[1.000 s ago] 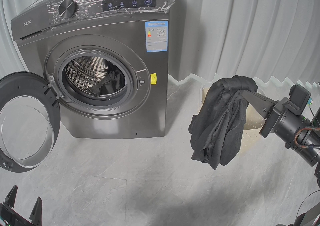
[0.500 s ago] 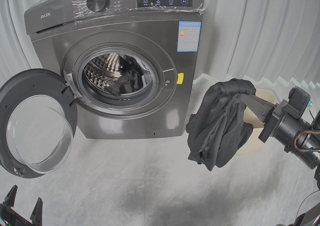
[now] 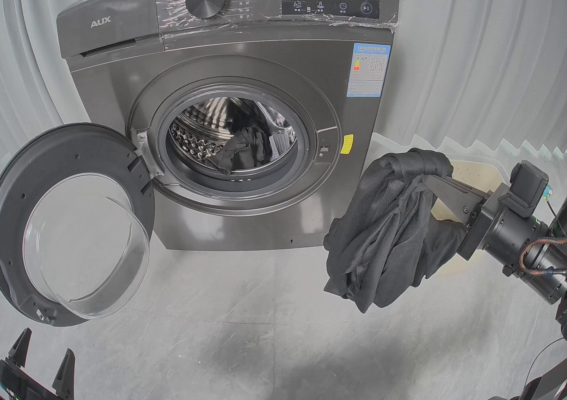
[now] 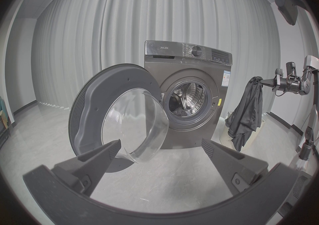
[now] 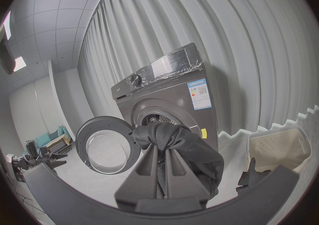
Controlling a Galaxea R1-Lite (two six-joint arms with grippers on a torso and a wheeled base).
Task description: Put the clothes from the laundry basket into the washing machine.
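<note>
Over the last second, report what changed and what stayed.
The whole robot turned, bringing the washing machine toward mid-view; nothing was taken or let go. Right arm's jaws stay shut on the dark garment; left arm's jaws stay open, low; door open, clothing in the drum.

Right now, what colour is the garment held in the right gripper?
The garment is plain black with no pattern, seen best in the head view.
</note>
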